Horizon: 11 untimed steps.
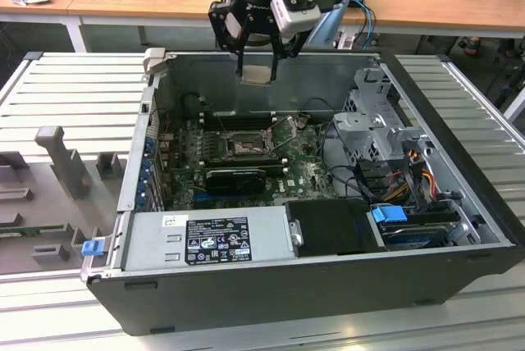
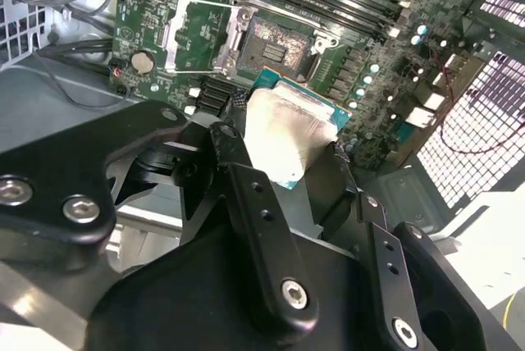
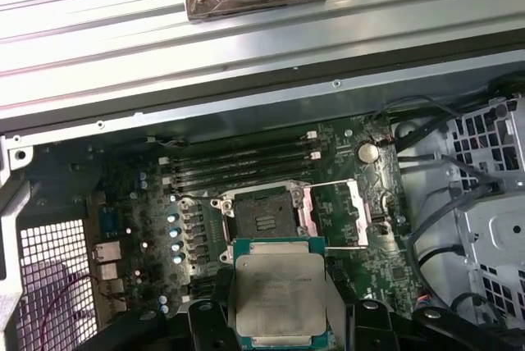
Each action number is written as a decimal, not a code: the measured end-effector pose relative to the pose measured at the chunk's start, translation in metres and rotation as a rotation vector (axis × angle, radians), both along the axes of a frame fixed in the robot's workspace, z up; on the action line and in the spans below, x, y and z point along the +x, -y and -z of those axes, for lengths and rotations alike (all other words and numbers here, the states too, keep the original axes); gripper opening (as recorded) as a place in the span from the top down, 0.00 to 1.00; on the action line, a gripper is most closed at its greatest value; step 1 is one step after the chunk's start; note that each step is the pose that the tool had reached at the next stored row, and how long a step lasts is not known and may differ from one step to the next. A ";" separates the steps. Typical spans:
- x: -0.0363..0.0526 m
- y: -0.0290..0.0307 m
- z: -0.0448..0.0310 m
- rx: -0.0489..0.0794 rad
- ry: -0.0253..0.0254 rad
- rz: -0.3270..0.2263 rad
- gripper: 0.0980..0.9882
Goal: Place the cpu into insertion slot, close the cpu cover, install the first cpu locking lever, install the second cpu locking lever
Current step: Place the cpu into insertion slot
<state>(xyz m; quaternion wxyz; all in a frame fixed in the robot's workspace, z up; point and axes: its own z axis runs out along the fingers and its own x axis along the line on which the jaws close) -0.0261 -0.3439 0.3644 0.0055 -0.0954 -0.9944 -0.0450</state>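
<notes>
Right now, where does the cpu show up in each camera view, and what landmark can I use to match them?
Exterior view: the cpu hangs in the gripper above the open case.
Second wrist view: the cpu, tilted, is held in the gripper, with the insertion slot beyond it.
First wrist view: the cpu faces the camera, next to the insertion slot.
Shared landmark: the insertion slot, empty, with the cpu cover open beside it.

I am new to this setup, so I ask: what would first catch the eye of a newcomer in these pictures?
The gripper hangs above the open computer case in the exterior view, shut on the cpu. Below it, on the motherboard, the insertion slot lies bare, and the cpu cover stands open beside it.
</notes>
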 end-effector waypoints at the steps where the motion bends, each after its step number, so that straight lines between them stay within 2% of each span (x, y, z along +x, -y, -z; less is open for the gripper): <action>1: 0.0000 0.0000 0.0001 0.000 0.0000 0.006 0.52; 11: 0.0000 0.0000 0.0002 0.000 0.0000 0.063 0.52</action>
